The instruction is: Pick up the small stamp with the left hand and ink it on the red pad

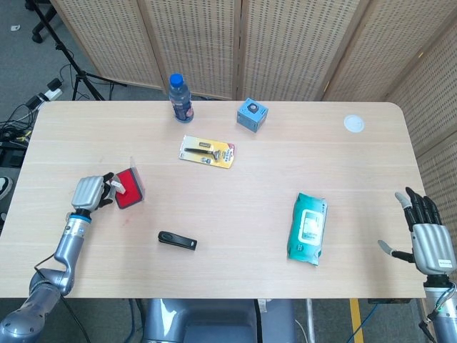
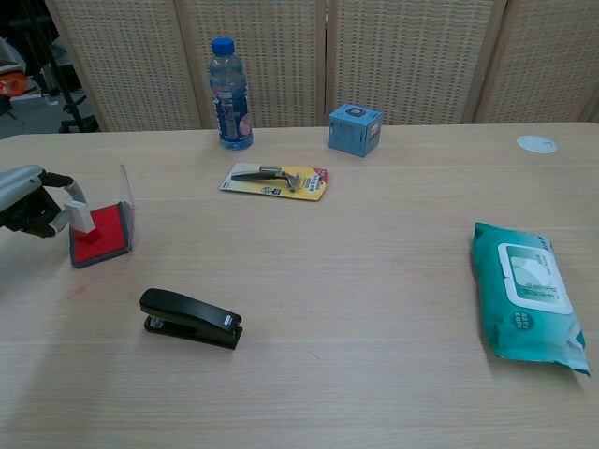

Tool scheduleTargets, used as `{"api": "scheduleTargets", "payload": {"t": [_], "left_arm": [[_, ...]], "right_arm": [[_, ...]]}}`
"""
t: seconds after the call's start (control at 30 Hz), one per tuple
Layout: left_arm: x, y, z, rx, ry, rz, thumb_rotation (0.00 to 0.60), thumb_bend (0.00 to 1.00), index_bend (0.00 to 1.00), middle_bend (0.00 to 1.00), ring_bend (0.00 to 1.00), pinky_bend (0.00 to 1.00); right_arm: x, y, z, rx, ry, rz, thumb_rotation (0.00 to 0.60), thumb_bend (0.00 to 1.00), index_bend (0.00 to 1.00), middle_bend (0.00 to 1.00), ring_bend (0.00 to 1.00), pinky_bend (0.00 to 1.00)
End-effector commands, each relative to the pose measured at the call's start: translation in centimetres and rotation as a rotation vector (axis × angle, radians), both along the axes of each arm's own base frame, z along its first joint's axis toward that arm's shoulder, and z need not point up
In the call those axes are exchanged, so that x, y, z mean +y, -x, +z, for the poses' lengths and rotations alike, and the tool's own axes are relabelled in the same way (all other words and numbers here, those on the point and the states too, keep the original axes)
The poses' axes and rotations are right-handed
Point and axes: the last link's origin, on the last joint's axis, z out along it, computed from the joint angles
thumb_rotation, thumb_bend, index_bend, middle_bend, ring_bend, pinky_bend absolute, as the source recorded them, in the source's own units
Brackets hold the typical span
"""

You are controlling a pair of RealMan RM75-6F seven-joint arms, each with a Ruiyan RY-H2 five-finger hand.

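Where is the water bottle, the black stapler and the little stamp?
water bottle point(image 2: 229, 94), chest view, on its label.
black stapler point(image 2: 191, 318), chest view, on its top arm.
small stamp point(image 2: 80, 215), chest view, on its white body, held by the left hand point(image 2: 26, 198).

Bottle point(image 2: 229, 92): upright at far edge of desk point(image 2: 374, 281), blue cap.
Blue box point(image 2: 355, 128): right of bottle.
Razor pack point(image 2: 276, 181): flat, yellow card.
Stapler point(image 2: 191, 318): black, near front.
Wipes pack point(image 2: 528, 295): teal, right side.
White disc point(image 2: 535, 144): far right corner.

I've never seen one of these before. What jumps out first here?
At the table's left edge, a metal left hand holds a small white stamp on a bright red pad. Further right lies a teal wipes pack, and the right hand waits open at the far right.
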Motion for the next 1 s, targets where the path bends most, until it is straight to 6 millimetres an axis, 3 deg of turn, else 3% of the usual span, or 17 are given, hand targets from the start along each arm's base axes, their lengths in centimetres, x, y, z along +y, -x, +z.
{"api": "scheduleTargets", "payload": {"t": [0.03,0.3,0.47,0.77,1.0], "left_arm": [[0.1,-0.1,0.8,-0.007,-0.024,-0.019,0.6,0.57,0.63,1.0,1.0,0.99],[0.7,-1.2,4.1,-0.072,-0.137,-0.122,0.6,0.57,0.63,1.0,1.0,0.99],[0.0,-1.0,5.5,-0.083,-0.179,-0.152,0.6,0.57,0.63,1.0,1.0,0.99],[-3.0,2.1,4.7,-0.187,-0.251,0.014,0.6,0.57,0.64,1.0,1.0,0.99],[-3.9,3.9,4.0,-0.115,-0.183,0.077,0.6,0.57,0.64,1.0,1.0,0.99]], "right_arm": [[0.1,-0.1,0.0,-0.002,0.0,0.002,0.6,0.0,0.0,0.0,0.0,0.0],[0.2,-0.2,0.0,-0.008,-0.002,0.012,0.6,0.0,0.0,0.0,0.0,0.0],[0.3,-0.3,0.1,-0.013,-0.005,0.014,0.6,0.0,0.0,0.0,0.0,0.0],[0.5,-0.5,0.0,-0.017,-0.016,0.025,0.6,0.0,0.0,0.0,0.0,0.0],[0.5,-0.5,0.1,-0.023,-0.017,0.027,0.6,0.0,0.0,0.0,0.0,0.0]]}}
